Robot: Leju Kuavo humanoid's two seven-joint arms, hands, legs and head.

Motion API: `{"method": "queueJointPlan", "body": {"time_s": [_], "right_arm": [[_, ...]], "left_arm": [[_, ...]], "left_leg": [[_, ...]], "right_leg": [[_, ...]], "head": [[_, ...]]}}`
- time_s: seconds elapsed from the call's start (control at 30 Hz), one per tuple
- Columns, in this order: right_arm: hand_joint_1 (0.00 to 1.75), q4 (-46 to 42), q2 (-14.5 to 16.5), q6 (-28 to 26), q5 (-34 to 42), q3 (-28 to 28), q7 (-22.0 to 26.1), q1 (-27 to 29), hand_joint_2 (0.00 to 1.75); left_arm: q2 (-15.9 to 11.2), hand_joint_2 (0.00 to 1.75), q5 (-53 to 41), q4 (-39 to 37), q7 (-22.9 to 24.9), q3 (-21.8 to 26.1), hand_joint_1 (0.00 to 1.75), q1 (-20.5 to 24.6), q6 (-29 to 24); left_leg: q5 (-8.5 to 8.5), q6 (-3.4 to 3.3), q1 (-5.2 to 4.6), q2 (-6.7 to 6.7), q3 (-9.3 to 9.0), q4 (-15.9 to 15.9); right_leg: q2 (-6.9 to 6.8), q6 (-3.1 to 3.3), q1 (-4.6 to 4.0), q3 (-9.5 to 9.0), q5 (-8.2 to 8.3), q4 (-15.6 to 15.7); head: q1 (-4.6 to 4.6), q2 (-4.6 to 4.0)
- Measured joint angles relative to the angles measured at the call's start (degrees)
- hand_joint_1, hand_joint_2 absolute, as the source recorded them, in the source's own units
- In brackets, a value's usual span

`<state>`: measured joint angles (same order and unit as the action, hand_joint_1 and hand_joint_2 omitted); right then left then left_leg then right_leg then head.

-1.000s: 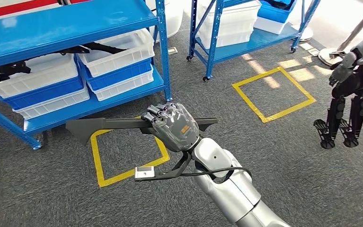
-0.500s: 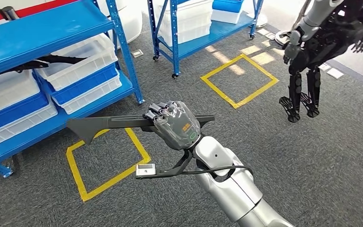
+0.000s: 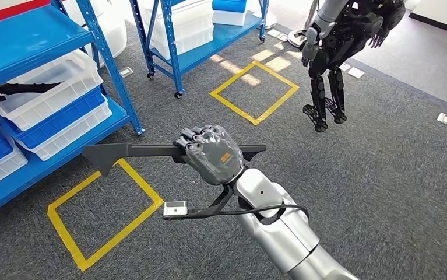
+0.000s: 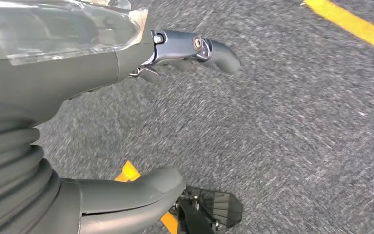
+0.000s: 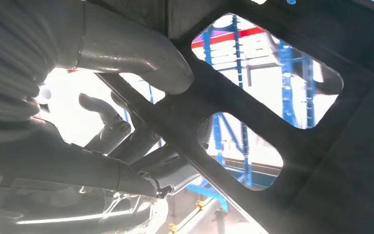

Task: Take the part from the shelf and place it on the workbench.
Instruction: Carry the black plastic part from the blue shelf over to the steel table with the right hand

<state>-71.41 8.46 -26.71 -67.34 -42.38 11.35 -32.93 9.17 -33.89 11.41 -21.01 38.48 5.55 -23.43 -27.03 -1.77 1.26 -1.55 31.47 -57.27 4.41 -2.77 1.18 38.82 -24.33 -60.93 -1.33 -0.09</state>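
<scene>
fingers of the right hand are wrapped tight round the dark flat part, which lies level across the middle of the head view, off the blue shelf at upper left and over the grey carpet. the left hand hangs over the carpet with fingers apart, holding nothing. judging from this, the pick-up is done and the carry is under way; no workbench is in sight, so the placing is left.
</scene>
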Motion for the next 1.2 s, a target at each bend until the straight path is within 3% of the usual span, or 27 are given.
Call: {"method": "queueJointPlan", "body": {"time_s": [0.03,0.07,0.13,0.17,0.2,0.23,0.3,0.33,0.4,0.43,0.47,0.5,0.57,0.63,0.67,0.73,0.77,0.83,0.87,0.93,0.97,1.03,1.07,1.13,1.17,1.2], "right_arm": [[1.75,0.02,0.02,-0.01,-0.07,0.00,-0.02,-0.01,1.75],[1.75,0.07,0.04,-0.02,-0.15,-0.01,-0.04,0.02,1.75],[1.75,0.21,0.02,-0.02,-0.24,-0.03,-0.07,0.28,1.75],[1.75,0.30,-0.02,-0.02,-0.29,-0.03,-0.09,0.40,1.75],[1.75,0.37,-0.04,-0.02,-0.33,-0.03,-0.11,0.48,1.75],[1.75,0.40,-0.02,-0.03,-0.38,-0.03,-0.12,0.49,1.75],[1.75,0.42,0.19,-0.03,-0.42,-0.04,-0.12,0.40,1.75],[1.75,0.42,0.31,-0.04,-0.44,-0.05,-0.12,0.37,1.75],[1.75,0.42,0.43,-0.03,-0.47,-0.06,-0.12,0.38,1.75],[1.75,0.42,0.48,-0.04,-0.48,-0.06,-0.12,0.40,1.75],[1.75,0.42,0.56,-0.03,-0.48,-0.06,-0.15,0.38,1.75],[1.75,0.42,0.73,-0.03,-0.47,-0.07,-0.20,0.35,1.75],[1.75,0.42,1.10,-0.02,-0.47,-0.09,-0.28,0.34,1.75],[1.75,0.42,1.25,0.01,-0.49,-0.13,-0.28,0.58,1.75],[1.75,0.42,1.22,0.02,-0.51,-0.14,-0.28,0.70,1.75],[1.75,0.42,1.21,0.04,-0.54,-0.14,-0.30,0.80,1.75],[1.75,0.42,1.26,0.05,-0.56,-0.14,-0.29,0.77,1.75],[1.75,0.41,1.43,0.10,-0.59,-0.14,-0.31,0.63,1.75],[1.75,0.41,1.51,0.13,-0.61,-0.14,-0.31,0.60,1.75],[1.75,0.41,1.52,0.20,-0.64,-0.11,-0.32,0.65,1.75],[1.75,0.41,1.48,0.22,-0.66,-0.09,-0.32,0.63,1.75],[1.75,0.40,1.44,0.27,-0.66,-0.07,-0.32,0.48,1.75],[1.75,0.40,1.42,0.29,-0.67,-0.07,-0.32,0.43,1.75],[1.75,0.41,1.29,0.36,-0.67,-0.07,-0.32,0.61,1.75],[1.75,0.42,1.17,0.39,-0.66,-0.07,-0.32,0.75,1.75],[1.75,0.42,1.08,0.44,-0.66,-0.07,-0.32,0.86,1.75]], "left_arm": [[-0.01,1.75,-0.01,0.00,0.00,0.01,0.00,-0.02,-0.01],[-0.04,1.75,-0.01,0.00,0.00,0.03,0.00,-0.10,-0.01],[-0.09,1.75,-0.01,0.00,0.01,0.06,0.00,-0.23,-0.02],[-0.10,1.75,-0.01,0.00,0.01,0.07,0.00,-0.25,-0.02],[-0.09,1.75,-0.01,0.00,0.01,0.07,0.00,-0.25,-0.02],[-0.08,1.75,-0.01,0.00,0.01,0.07,0.00,-0.24,-0.02],[-0.07,1.75,0.01,0.00,0.01,0.09,0.00,-0.24,-0.04],[-0.08,1.75,0.05,0.00,0.02,0.11,0.00,-0.23,-0.06],[-0.07,1.75,0.18,0.00,0.01,0.16,0.00,-0.19,-0.09],[-0.06,1.75,0.23,0.00,-0.02,0.18,0.00,-0.15,-0.11],[-0.05,1.75,0.25,0.00,-0.07,0.21,0.00,-0.16,-0.14],[-0.07,1.75,0.25,0.00,-0.11,0.28,0.00,-0.20,-0.16],[-0.09,1.75,0.23,0.00,-0.17,0.47,0.00,-0.46,-0.20],[-0.10,1.75,0.17,0.00,-0.16,0.67,0.00,-0.71,-0.23],[-0.11,1.75,0.13,0.00,-0.15,0.77,0.00,-0.78,-0.26],[-0.13,1.75,0.04,0.00,-0.13,0.88,0.00,-0.81,-0.32],[-0.14,1.75,0.02,-0.01,-0.11,0.91,0.00,-0.81,-0.37],[-0.19,1.75,-0.03,-0.02,-0.04,0.97,0.00,-0.81,-0.51],[-0.21,1.75,-0.04,-0.02,-0.01,0.98,0.00,-0.79,-0.58],[-0.19,1.75,-0.10,-0.02,0.02,1.00,0.00,-0.72,-0.67],[-0.15,1.75,-0.15,-0.01,0.03,1.00,0.00,-0.68,-0.69],[-0.11,1.75,-0.24,-0.01,0.03,1.01,0.00,-0.65,-0.72],[-0.11,1.75,-0.25,-0.02,0.03,1.01,0.00,-0.70,-0.73],[-0.14,1.75,-0.25,-0.02,0.05,1.03,0.00,-0.77,-0.76],[-0.14,1.75,-0.25,-0.02,0.07,1.03,0.00,-0.78,-0.77],[-0.13,1.75,-0.25,-0.02,0.09,1.03,0.00,-0.77,-0.77]], "left_leg": [[0.21,-0.37,-0.16,0.92,0.16,0.11],[0.31,-0.59,-0.36,1.86,0.38,0.11],[0.44,-0.76,-0.72,3.73,0.71,0.08],[0.48,-0.79,-0.85,4.61,0.80,0.07],[0.50,-0.78,-0.95,5.41,0.82,0.07],[0.50,-0.75,-1.05,6.15,0.76,0.05],[0.45,-0.44,-1.42,7.37,0.69,-0.03],[0.44,-0.20,-1.54,7.91,0.66,-0.07],[0.55,0.40,-1.56,8.96,0.56,0.02],[0.35,0.77,-1.39,8.62,0.55,-0.09],[-0.30,1.15,-1.16,7.36,0.76,-0.73],[-1.64,1.50,-0.95,5.57,1.46,-2.47],[-5.63,2.04,-0.61,2.15,4.30,-9.14],[-8.06,2.44,-0.46,1.42,7.10,-15.47],[-7.65,2.61,-0.29,1.36,7.37,-16.08],[-4.01,2.82,0.30,0.73,4.74,-10.85],[-2.31,2.89,0.66,-0.72,2.79,-6.93],[-0.77,2.82,1.00,-3.29,0.29,-1.53],[-0.89,2.61,0.90,-3.85,0.06,-0.81],[-0.47,1.66,0.61,-2.39,0.03,-0.31],[-0.10,1.05,0.54,-1.55,-0.07,0.10],[0.53,0.06,0.48,0.35,-0.16,0.87],[0.61,-0.11,0.28,1.25,-0.11,0.94],[0.64,-0.19,0.03,3.20,0.01,0.93],[0.64,-0.18,-0.05,4.11,0.03,0.91],[0.62,-0.13,-0.09,4.98,0.01,0.89]], "right_leg": [[-2.00,0.40,-0.04,1.50,-1.75,-3.40],[-3.08,0.69,-0.13,3.28,-3.66,-7.48],[-3.67,0.66,-0.12,5.27,-5.88,-13.07],[-3.82,0.40,-0.13,4.50,-5.79,-12.74],[-4.19,0.10,-0.17,2.46,-4.98,-10.01],[-5.19,-0.07,-0.26,-0.47,-3.88,-5.67],[-7.44,0.27,-0.78,-5.07,-2.32,1.60],[-8.02,0.65,-1.02,-5.99,-1.99,3.29],[-7.10,1.37,-1.18,-5.83,-1.67,3.79],[-6.46,1.72,-0.89,-5.81,-1.43,4.00],[-5.86,2.11,-0.55,-5.82,-1.16,4.21],[-5.28,2.50,-0.18,-5.85,-0.88,4.43],[-4.13,2.94,0.06,-5.68,-0.55,4.53],[-2.73,3.03,0.02,-5.49,-0.36,4.50],[-1.94,2.98,0.04,-5.45,-0.27,4.46],[-0.32,2.81,0.16,-5.41,-0.12,4.26],[0.43,2.68,0.17,-5.29,-0.08,4.06],[1.86,1.98,0.14,-4.58,0.10,3.62],[2.56,1.46,0.22,-4.15,0.32,3.59],[3.46,0.40,0.38,-3.36,0.89,3.81],[2.59,0.22,0.30,-2.80,0.73,3.37],[-0.86,0.51,0.00,-0.38,-1.32,-0.77],[-2.43,0.76,-0.06,1.50,-3.01,-4.54],[-3.50,0.76,0.03,4.75,-5.60,-11.78],[-3.68,0.47,0.10,5.09,-5.85,-13.00],[-3.96,0.03,0.19,4.13,-5.25,-11.72]], "head": [[0.14,0.00],[0.29,0.00],[0.33,0.00],[0.38,0.00],[0.41,0.00],[0.43,0.00],[0.36,0.00],[0.32,0.00],[0.24,0.00],[0.22,0.00],[0.17,0.00],[0.07,0.00],[-0.15,0.00],[-0.21,0.00],[-0.22,0.00],[-0.22,0.00],[-0.22,0.00],[-0.16,0.00],[-0.16,0.00],[-0.16,0.00],[-0.15,0.00],[0.03,0.00],[0.09,0.00],[0.16,0.00],[0.16,0.00],[0.18,0.00]]}}
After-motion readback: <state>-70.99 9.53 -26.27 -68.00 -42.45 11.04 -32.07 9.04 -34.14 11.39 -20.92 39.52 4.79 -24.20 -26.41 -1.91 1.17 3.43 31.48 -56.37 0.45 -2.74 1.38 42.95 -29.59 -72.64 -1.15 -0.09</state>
